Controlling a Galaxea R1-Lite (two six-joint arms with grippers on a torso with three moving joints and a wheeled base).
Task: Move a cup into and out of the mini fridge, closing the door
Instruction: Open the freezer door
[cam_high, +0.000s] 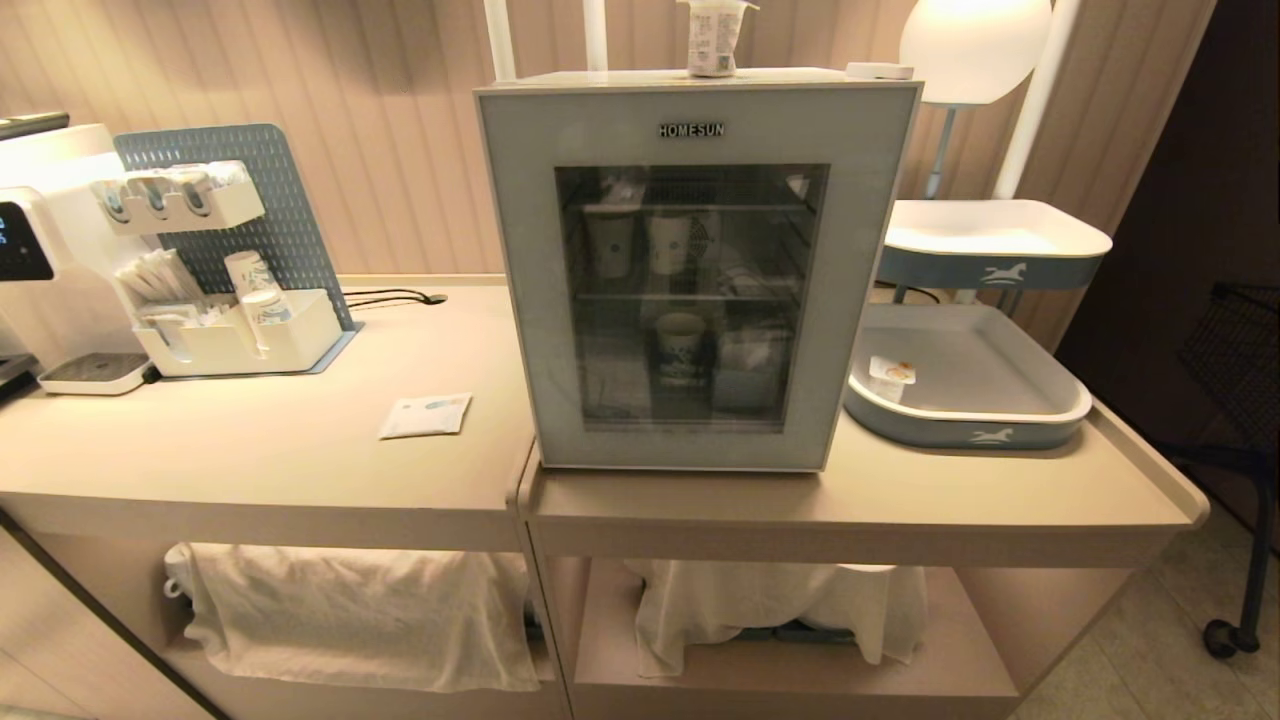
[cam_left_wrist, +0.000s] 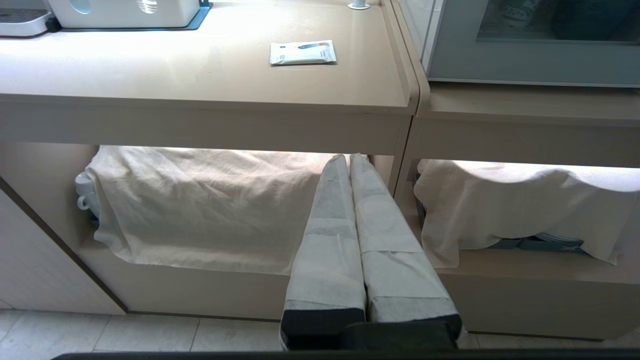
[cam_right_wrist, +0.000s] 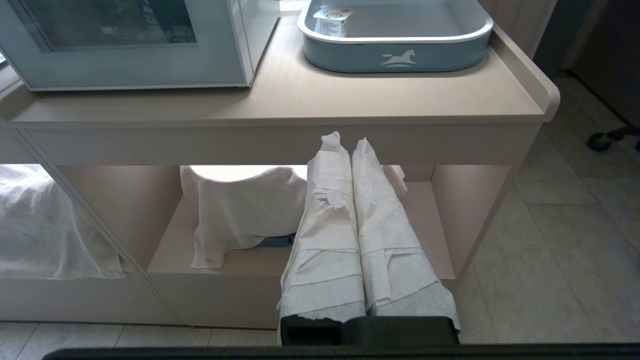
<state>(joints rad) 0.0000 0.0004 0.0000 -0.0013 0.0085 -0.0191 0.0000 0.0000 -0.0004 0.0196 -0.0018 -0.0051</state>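
The cup (cam_high: 716, 38) stands on top of the mini fridge (cam_high: 695, 270), its door (cam_high: 690, 300) shut. Both the left claw (cam_left_wrist: 349, 159) and right claw (cam_right_wrist: 348, 141) are pressed closed, empty, low before the tabletop (cam_high: 300, 450), the cup far off at twelve o'clock.

A café-style drinks counter is shown: a coffee machine (cam_high: 45, 270) and a rack of paper cups (cam_high: 255, 285) are set at the left, a glass-doored mini fridge (cam_high: 697, 270) is stocked with cups, and trays (cam_high: 965, 405) are placed right.

Both grippers: long tapered fingers (cam_left_wrist: 330, 235) wrapped in white paper, black bases
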